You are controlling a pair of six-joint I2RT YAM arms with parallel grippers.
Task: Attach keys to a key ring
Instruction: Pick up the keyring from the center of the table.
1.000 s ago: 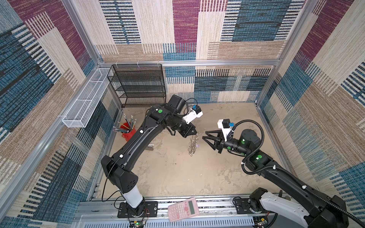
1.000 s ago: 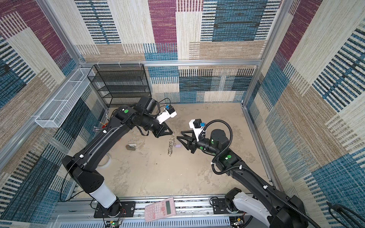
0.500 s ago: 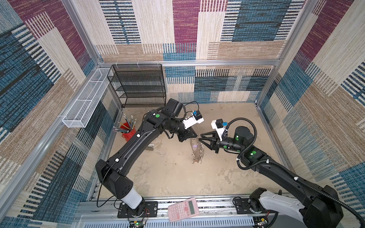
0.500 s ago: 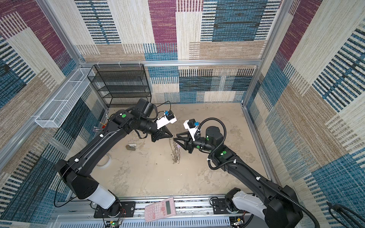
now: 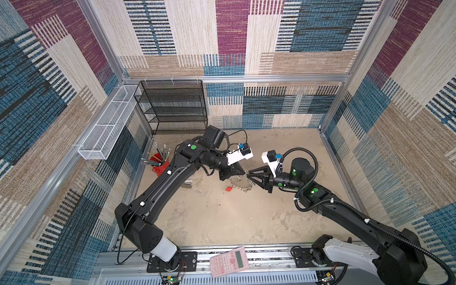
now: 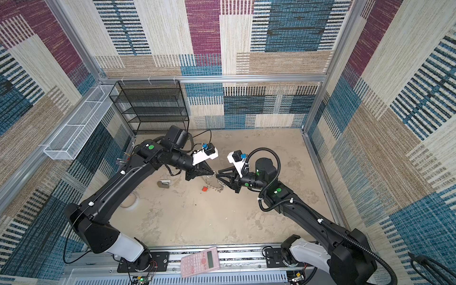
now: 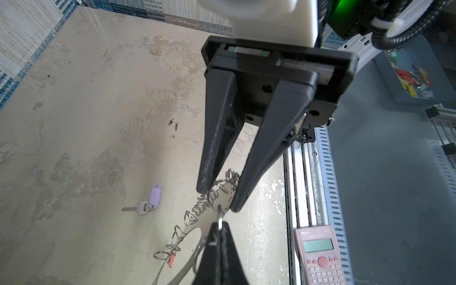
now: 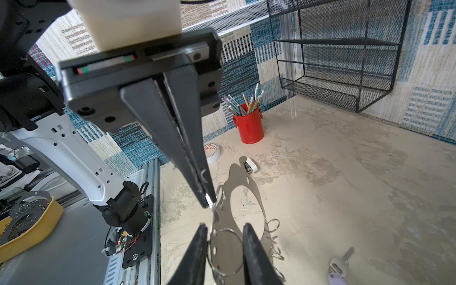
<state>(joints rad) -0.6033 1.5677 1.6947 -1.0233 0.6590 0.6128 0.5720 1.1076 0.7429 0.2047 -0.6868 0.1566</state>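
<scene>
The left tool was closed tight on a split ring at the edge of the key ring, and that end was raised above the bench. The right tool had its 2 fingers apart, 1 on each side of another split ring; whether they pressed on it could not be told.

In both top views the tools hid much of the band, so its line was hard to make out. In the right wrist view its long axis ran away from the right tool and under the left tool.

The red key showed at the band's far end from the tools, with its blade out of sight. The lilac key lay flat on the bench, apart from the band, its blade pointing away from its tag. It was cut off in the right wrist view.

The pink calculator carried small print too blurred to read.
</scene>
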